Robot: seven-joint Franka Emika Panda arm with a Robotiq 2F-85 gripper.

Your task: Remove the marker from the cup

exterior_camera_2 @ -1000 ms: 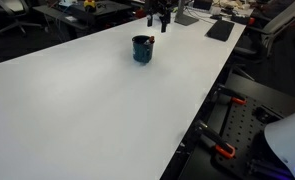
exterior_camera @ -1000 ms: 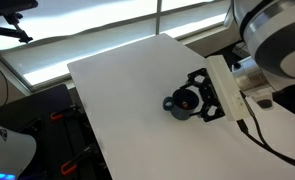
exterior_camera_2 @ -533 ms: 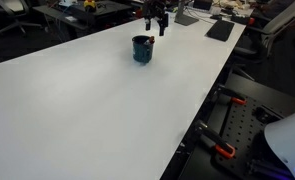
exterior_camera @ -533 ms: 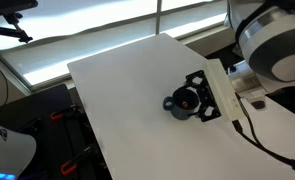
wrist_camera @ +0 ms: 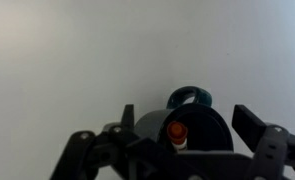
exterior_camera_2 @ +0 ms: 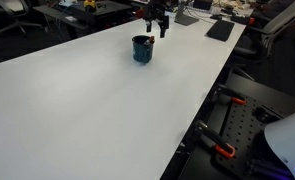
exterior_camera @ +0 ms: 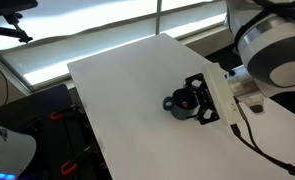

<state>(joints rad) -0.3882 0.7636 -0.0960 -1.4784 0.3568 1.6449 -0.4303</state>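
A small dark blue-grey cup [exterior_camera: 179, 103] [exterior_camera_2: 142, 48] stands on the white table [exterior_camera: 117, 90] in both exterior views. In the wrist view the cup [wrist_camera: 202, 138] sits low in the picture with its handle [wrist_camera: 187, 96] pointing away. The marker [wrist_camera: 175, 132] stands inside it, its red end up, leaning on the left part of the rim. My gripper [wrist_camera: 187, 118] [exterior_camera: 200, 98] [exterior_camera_2: 155, 22] hovers just above the cup, open, one finger on each side of it and nothing held between them. The marker's lower part is hidden in the cup.
The table's edge [exterior_camera_2: 202, 110] runs close by, with orange-handled clamps [exterior_camera_2: 223, 150] below it. A dark flat keyboard-like thing [exterior_camera_2: 219, 30] lies at the far end of the table. A black cable [exterior_camera: 249, 132] trails from my wrist. Desks and clutter stand behind.
My arm has shifted slightly over the cup. The cup and marker have not moved, and the jaws stay open.
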